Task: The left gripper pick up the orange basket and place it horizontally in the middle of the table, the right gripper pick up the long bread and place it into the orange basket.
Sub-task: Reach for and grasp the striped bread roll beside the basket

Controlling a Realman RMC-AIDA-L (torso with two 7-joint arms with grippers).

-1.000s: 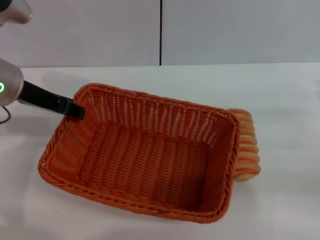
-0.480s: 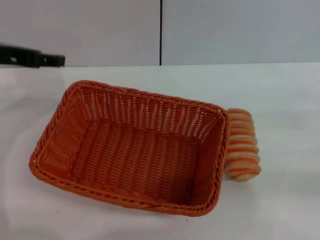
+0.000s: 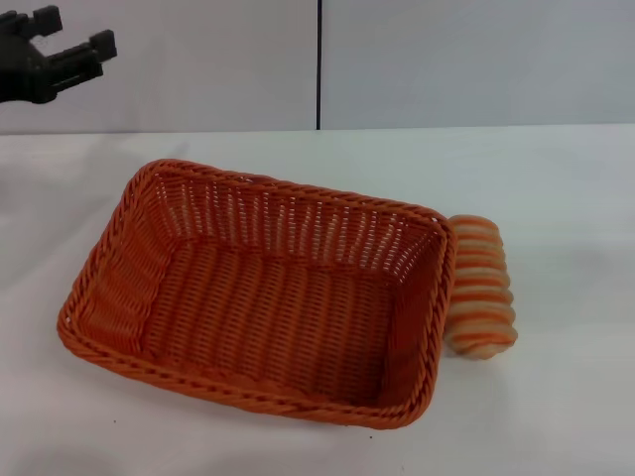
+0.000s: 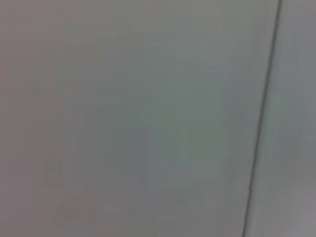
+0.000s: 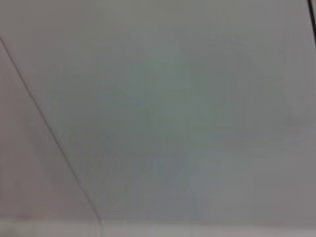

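Note:
The orange basket (image 3: 258, 293) lies empty on the white table (image 3: 556, 188), a little left of centre, its long side running across the head view. The long bread (image 3: 480, 287), cream and orange-tan striped, lies on the table against the basket's right end. My left gripper (image 3: 71, 38) hangs high at the upper left, well clear of the basket, its black fingers spread open and holding nothing. The right gripper is out of view. Both wrist views show only blank grey wall.
A grey wall with a dark vertical seam (image 3: 318, 64) stands behind the table's far edge. Bare table extends right of the bread and in front of the basket.
The left gripper let go of the basket's left rim, lifted up and away to the upper left, and now stands open. The basket settled slightly left; the bread stayed put.

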